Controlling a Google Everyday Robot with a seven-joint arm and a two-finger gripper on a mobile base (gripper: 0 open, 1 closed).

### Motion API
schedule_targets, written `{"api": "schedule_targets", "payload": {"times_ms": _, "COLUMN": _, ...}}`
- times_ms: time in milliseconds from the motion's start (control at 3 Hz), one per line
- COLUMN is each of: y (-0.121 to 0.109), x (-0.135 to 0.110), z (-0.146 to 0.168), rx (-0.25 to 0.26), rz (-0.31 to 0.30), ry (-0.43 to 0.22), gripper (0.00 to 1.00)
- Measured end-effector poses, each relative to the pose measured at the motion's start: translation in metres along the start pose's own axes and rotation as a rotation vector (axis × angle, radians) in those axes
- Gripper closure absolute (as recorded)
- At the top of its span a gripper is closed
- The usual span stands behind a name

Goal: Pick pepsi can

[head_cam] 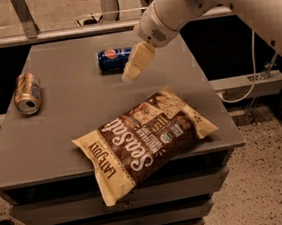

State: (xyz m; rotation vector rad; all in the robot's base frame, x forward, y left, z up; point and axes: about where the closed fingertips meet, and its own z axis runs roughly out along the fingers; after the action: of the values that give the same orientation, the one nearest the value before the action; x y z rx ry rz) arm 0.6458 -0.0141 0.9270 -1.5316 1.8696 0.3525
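Observation:
The pepsi can (114,59) is dark blue with a round red, white and blue logo. It lies on its side at the back middle of the grey table (71,117). My gripper (129,76) hangs from the white arm that reaches in from the upper right. Its pale fingers point down and left, just to the right of the can and a little in front of it, covering the can's right end. Nothing shows between the fingers.
A gold can (27,93) lies on its side at the table's left. A brown and tan chip bag (144,139) lies at the front and overhangs the front edge. A cable (249,89) hangs to the right of the table. Drawers sit below the tabletop.

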Motion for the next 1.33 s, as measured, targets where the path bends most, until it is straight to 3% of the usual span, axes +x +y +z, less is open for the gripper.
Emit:
{"api": "schedule_targets", "payload": {"times_ms": 333, "y": -0.041, "x": -0.01, "z": 0.034, "rx": 0.051, "rz": 0.038, "ry": -0.051, "gripper": 0.0}}
{"api": "schedule_targets", "payload": {"times_ms": 667, "y": -0.064, "x": -0.006, "z": 0.056, "rx": 0.08, "rz": 0.068, "ry": -0.039, "gripper": 0.0}}
{"api": "schedule_targets", "payload": {"times_ms": 1000, "y": -0.084, "x": 0.005, "z": 0.095, "rx": 0.08, "rz": 0.098, "ry": 0.034, "gripper": 0.0}}
{"api": "schedule_targets", "payload": {"times_ms": 1333, "y": -0.09, "x": 0.008, "z": 0.11, "rx": 0.074, "rz": 0.103, "ry": 0.072, "gripper": 0.0}}
